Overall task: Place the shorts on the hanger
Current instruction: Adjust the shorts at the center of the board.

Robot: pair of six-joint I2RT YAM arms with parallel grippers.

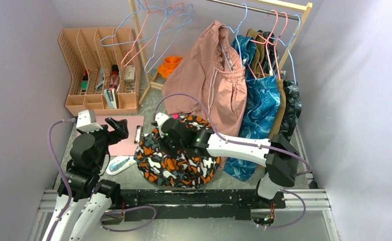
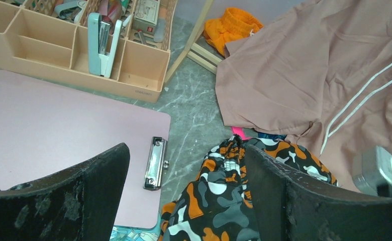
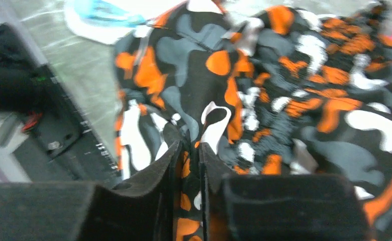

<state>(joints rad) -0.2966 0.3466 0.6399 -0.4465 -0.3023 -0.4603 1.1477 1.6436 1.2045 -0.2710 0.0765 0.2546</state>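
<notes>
Shorts (image 1: pixel 176 160): heaped on the surface (image 2: pixel 194 110), just in front of the hanging pink garment (image 1: pixel 209 75); on no hanger.
Hanger (image 1: pixel 121 28): light blue and bare, up at the left end of the rail (image 1: pixel 254 6) among pink ones, well apart from the shorts.
Right fingers (image 3: pixel 159 186): drawn close together, pinching a raised fold of the shorts between them.
Left fingers (image 2: pixel 83 191): spread wide, gripping nothing, hovering over the clipboard (image 2: pixel 58 130) beside the edge of the shorts.
Done, judging by the layout: only a first hold on the fabric.
Left to do: fetch the hanger, bring it to the shorts, drape or thread the fabric over it.
Writing: a small embossed mark on the front wall of the organiser (image 2: pixel 133 70), too small to read; nothing else legible.
</notes>
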